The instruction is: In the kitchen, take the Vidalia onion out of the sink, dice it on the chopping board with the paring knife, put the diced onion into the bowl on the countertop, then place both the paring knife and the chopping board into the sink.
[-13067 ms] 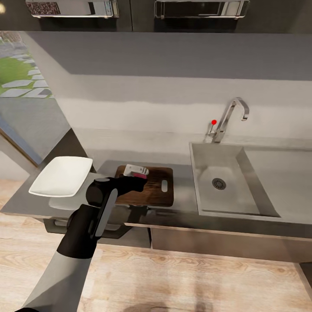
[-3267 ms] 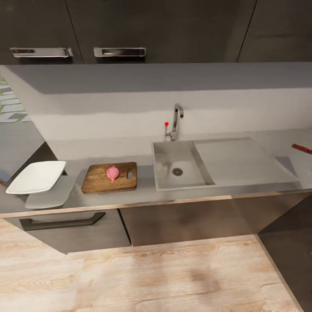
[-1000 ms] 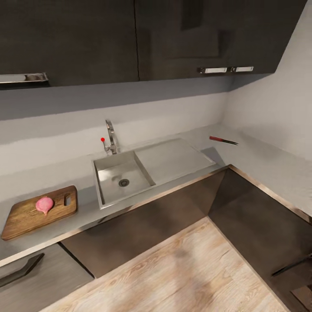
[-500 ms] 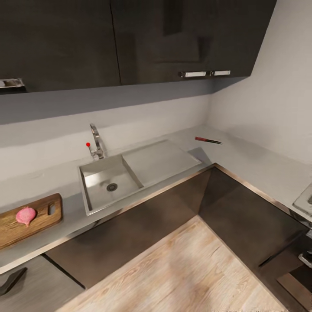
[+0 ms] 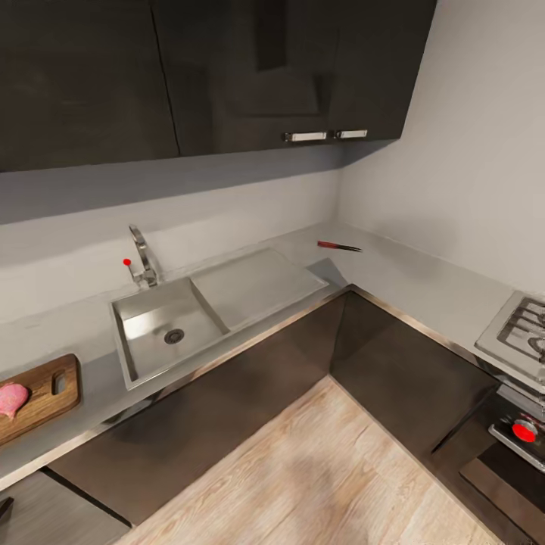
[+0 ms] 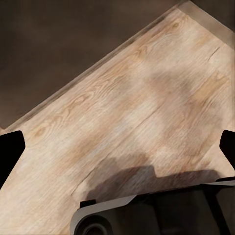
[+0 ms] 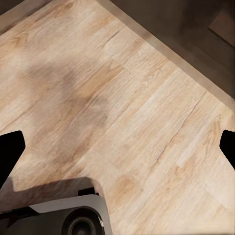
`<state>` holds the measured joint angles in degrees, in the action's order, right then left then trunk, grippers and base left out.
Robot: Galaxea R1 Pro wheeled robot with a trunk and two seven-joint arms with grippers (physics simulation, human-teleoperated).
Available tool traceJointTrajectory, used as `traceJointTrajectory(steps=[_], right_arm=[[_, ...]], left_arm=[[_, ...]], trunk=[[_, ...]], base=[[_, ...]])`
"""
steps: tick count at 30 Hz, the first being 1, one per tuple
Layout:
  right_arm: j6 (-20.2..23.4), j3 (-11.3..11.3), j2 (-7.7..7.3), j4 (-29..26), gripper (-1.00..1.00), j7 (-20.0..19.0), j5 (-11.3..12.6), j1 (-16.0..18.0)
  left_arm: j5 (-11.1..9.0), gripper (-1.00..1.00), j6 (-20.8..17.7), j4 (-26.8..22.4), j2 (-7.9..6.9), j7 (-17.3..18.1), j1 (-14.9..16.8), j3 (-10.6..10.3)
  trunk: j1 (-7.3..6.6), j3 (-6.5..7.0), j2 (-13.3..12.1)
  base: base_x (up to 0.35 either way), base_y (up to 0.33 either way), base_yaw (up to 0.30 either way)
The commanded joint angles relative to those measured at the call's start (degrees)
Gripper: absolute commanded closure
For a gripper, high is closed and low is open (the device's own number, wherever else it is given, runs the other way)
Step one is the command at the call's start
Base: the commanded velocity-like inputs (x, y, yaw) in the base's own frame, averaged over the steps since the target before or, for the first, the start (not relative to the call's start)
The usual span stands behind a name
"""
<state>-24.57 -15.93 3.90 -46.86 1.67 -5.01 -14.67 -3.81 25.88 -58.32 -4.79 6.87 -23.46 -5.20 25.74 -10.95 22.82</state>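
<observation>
Head view showed the onion (image 5: pixel 10 399) out of the sink (image 5: pixel 155 325), whole on the chopping board (image 5: pixel 45 390) at far left. What looked like the paring knife (image 5: pixel 338 246) lay in the back corner of the countertop (image 5: pixel 409 280). Dicing remained. Both grippers (image 6: pixel 117 152) (image 7: pixel 117 149) hung spread, empty, over floor.

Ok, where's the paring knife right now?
In the head view the paring knife lies on the countertop in the back corner, to the right of the sink and its drainboard, far from the chopping board.
</observation>
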Motion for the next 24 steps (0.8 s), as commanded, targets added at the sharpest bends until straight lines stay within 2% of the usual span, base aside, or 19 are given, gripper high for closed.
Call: traceJointTrajectory(steps=[1, 24], right_arm=[[0.0, -0.2, 0.06, -0.1, -1.0, 0.2, -0.5, 0.0], [0.0, -0.2, 0.06, -0.1, -1.0, 0.2, -0.5, 0.0]], left_arm=[[-0.4, -1.0, 0.0, 0.0, -0.04, 0.3, 0.0, -0.1], [-0.3, -1.0, 0.0, 0.2, 0.03, 0.3, 0.0, -0.1]], trunk=[[0.04, -0.01, 0.1], [0.04, 1.66, 0.1]], base=[[0.0, 0.0, -0.197], [0.0, 0.0, -0.197]])
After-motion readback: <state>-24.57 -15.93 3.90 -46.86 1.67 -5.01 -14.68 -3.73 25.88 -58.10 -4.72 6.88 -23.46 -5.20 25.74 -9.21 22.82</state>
